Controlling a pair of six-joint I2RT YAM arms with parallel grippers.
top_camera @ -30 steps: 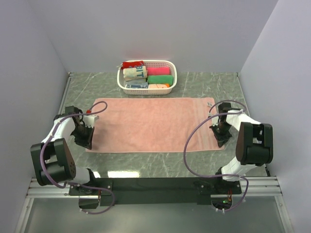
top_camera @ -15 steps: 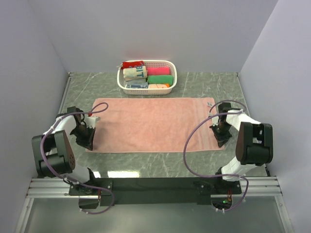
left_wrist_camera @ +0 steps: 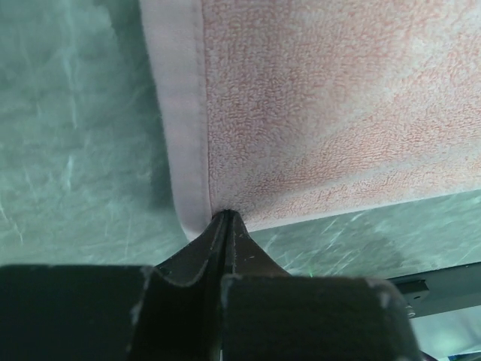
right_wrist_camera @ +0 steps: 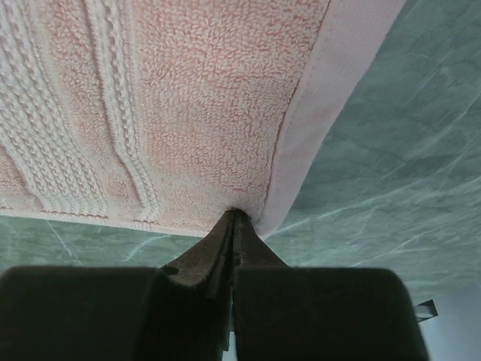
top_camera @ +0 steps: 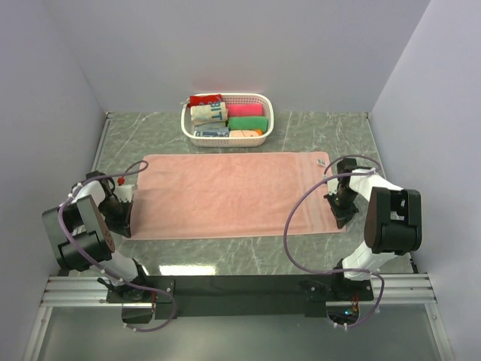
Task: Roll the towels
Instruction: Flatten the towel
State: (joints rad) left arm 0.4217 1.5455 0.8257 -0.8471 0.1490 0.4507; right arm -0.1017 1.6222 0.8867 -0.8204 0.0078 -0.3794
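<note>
Salmon-pink towel [top_camera: 233, 194] lies spread flat on the green marbled surface [top_camera: 316, 135], its long side running left to right. At its near left corner the left gripper [left_wrist_camera: 225, 217] is closed tight, pinching the hem. At the near right corner the right gripper [right_wrist_camera: 234, 215] is clamped onto the edge the same way. Beyond the towel's far edge, apart from it, a white plastic basket [top_camera: 225, 95] holds rolled cloths [top_camera: 246, 122] in red, cream, magenta and green.
</note>
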